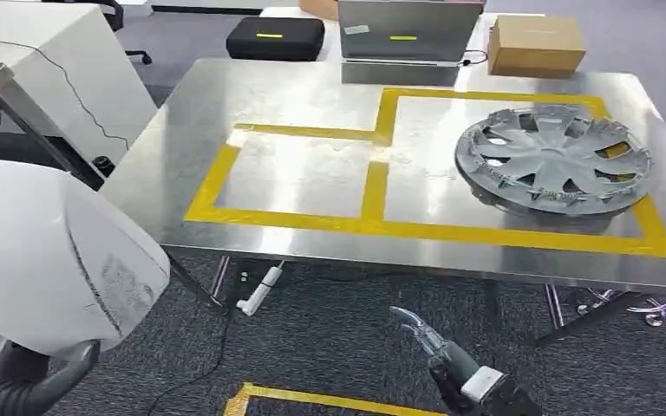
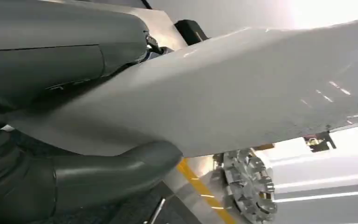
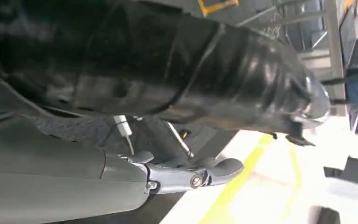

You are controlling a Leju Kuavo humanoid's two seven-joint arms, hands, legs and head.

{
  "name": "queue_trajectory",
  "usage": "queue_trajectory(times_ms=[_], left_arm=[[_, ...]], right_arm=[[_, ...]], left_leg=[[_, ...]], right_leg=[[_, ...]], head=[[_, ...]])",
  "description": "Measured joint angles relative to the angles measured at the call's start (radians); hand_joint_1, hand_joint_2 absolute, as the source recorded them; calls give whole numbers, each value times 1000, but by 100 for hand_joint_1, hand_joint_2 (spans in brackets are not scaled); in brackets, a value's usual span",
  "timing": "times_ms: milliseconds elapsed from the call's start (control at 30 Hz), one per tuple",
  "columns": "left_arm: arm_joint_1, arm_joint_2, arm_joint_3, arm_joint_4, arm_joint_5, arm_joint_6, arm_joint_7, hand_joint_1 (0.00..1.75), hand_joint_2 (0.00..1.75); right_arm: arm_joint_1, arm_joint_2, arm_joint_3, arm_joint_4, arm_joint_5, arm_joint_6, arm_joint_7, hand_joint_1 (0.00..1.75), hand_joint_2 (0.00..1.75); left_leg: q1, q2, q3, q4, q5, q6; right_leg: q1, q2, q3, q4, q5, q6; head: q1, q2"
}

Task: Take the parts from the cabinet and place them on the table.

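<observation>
At lower left, left hand (image 1: 17,377) fingers (image 2: 121,170) clasp white panel (image 1: 43,251); right hand (image 1: 438,347) unclear.

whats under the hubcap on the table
The hubcap lies on the steel table, inside the right-hand box of yellow tape, overlapping its right edge. The surface directly beneath is covered.

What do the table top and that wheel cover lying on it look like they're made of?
The table top looks like brushed stainless steel: silvery, with soft blurred reflections. The wheel cover is matte silver-grey with thin moulded spokes, so probably painted plastic, though metal can't be ruled out.
</observation>
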Motion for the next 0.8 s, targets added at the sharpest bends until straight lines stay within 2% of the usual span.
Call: queue_trajectory(times_ms=[100,200,400,800], left_arm=[[0,0,-2,0,0,0,0,175,175],[0,-3,-6,0,0,0,0,175,175],[0,-3,-10,0,0,0,0,175,175],[0,-3,-14,0,0,0,0,175,175]], right_arm=[[0,0,0,0,0,0,0,0,0],[0,0,0,0,0,0,0,0,0],[1,0,0,0,0,0,0,0,0],[1,0,0,0,0,0,0,0,0]], left_leg=[[0,0,8,-4,-3,-12],[0,0,11,-4,-6,-16],[-1,0,12,-3,-6,-17],[-1,0,12,-3,-7,-16]], right_leg=[[0,0,0,0,-3,-5],[0,-1,5,0,-6,-7],[-1,0,17,-1,-5,-6],[-1,0,18,-5,-5,-6]], head=[[0,0],[0,0],[0,0],[1,0]])
